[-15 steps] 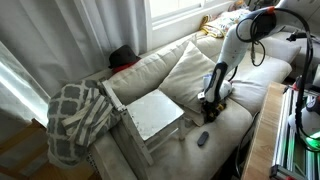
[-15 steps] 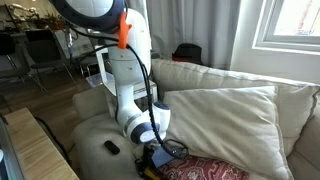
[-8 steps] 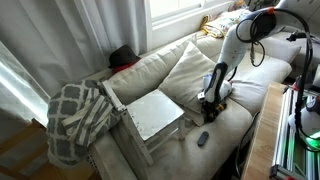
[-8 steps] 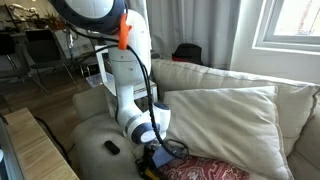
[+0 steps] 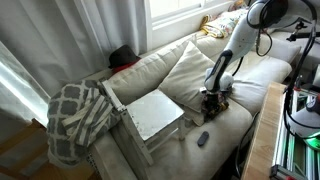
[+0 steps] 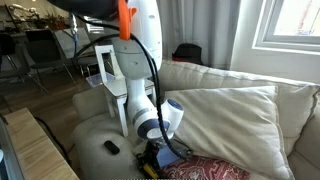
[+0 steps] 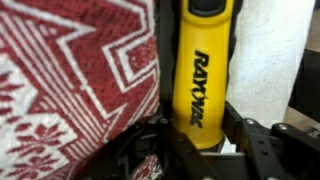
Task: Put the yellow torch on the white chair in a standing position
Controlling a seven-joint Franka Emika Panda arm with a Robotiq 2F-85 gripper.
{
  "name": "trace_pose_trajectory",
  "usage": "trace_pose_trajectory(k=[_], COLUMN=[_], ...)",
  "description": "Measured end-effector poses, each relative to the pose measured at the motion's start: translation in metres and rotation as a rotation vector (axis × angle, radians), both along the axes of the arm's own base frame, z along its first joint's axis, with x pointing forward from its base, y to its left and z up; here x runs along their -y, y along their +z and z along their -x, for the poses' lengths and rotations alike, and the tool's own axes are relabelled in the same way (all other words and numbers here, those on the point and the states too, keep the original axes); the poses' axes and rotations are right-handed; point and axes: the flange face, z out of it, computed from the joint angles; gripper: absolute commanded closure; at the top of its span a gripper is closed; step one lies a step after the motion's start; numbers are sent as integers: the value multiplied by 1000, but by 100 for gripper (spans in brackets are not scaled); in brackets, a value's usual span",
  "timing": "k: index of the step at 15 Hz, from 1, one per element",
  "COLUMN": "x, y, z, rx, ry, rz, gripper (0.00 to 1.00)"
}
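The yellow torch (image 7: 200, 75) fills the middle of the wrist view, a yellow body with black lettering and a dark end at the top. It is being lifted off the cream sofa seat beside a red patterned cushion (image 7: 70, 80). My gripper (image 7: 197, 130) has one finger on each side of the torch body and is shut on it. In both exterior views the gripper (image 5: 212, 103) (image 6: 155, 158) is low on the sofa seat and the torch shows under it. The white chair (image 5: 155, 115) stands on the sofa seat, its pale seat bare, to the left of the gripper.
A small dark oval gadget (image 5: 202, 139) (image 6: 112, 148) lies on the sofa's front edge. A large cream cushion (image 5: 190, 70) (image 6: 225, 115) leans on the sofa back. A checked blanket (image 5: 75, 115) hangs beside the chair. A wooden table edge (image 5: 262, 140) lies near the sofa.
The arm's upper links have shifted only a little above the gripper. The gripper has risen a little over the same spot on the sofa seat.
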Motion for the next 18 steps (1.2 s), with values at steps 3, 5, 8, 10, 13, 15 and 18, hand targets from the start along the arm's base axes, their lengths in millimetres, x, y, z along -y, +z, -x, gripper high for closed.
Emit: trace_pose_trajectory(k=[3, 5, 8, 10, 13, 15, 18], x=[22, 31, 34, 30, 20, 11, -5], y=[22, 35, 56, 72, 101, 123, 163], z=[3, 6, 9, 9, 7, 4, -1], rx=[-3, 3, 19, 33, 70, 103, 177], ry=[-57, -81, -94, -97, -100, -106, -132], rz=[-123, -190, -269, -320, -379, -414, -488], gripper=[76, 76, 76, 76, 76, 76, 51])
